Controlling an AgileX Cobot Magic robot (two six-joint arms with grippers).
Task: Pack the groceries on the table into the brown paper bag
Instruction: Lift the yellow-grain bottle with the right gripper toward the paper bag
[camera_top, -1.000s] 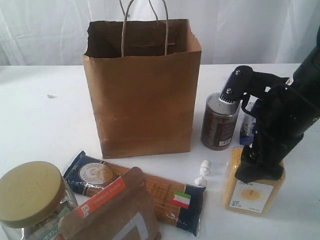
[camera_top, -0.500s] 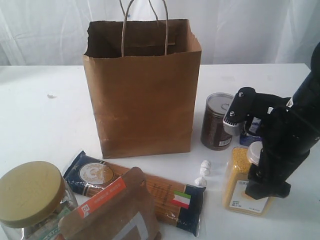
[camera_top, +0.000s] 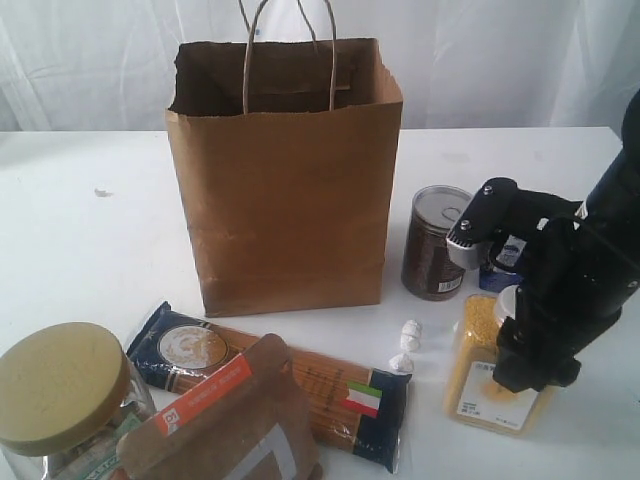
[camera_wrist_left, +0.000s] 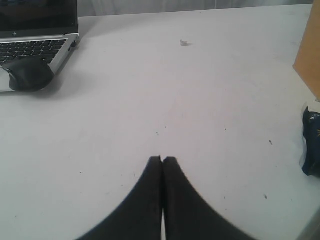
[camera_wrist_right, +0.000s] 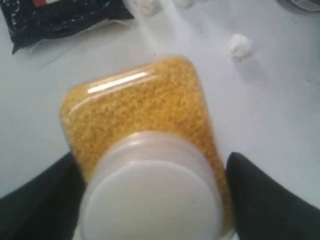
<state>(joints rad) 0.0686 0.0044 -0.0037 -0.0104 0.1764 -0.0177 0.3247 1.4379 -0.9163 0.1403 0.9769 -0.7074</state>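
**Right gripper straddling the grain bottle; bag is to the far left**

The white-capped bottle of yellow grains (camera_top: 478, 345) stands upright on the table (camera_top: 80, 230), near-right in the scene, with its long axis vertical and the cap on top. My right gripper (camera_wrist_right: 150, 165) is directly above it. Its fingers (camera_wrist_right: 40, 205) are apart, one on each side of the bottle just below the cap. I see a sliver of gap on one side, but I can't tell whether the other side is touching. I judge it's not clamped yet.

The brown paper bag (camera_top: 290, 190) is left of the bottle and farther back, mouth open upward. The dark pull-tab can (camera_top: 436, 245) stands between the two, so I think the bottle has to go straight up before it goes left.

My left gripper (camera_wrist_left: 162, 160) has its fingers pressed together and holds nothing. It hangs over bare table, well away from the bottle, so this pick belongs to the right arm.
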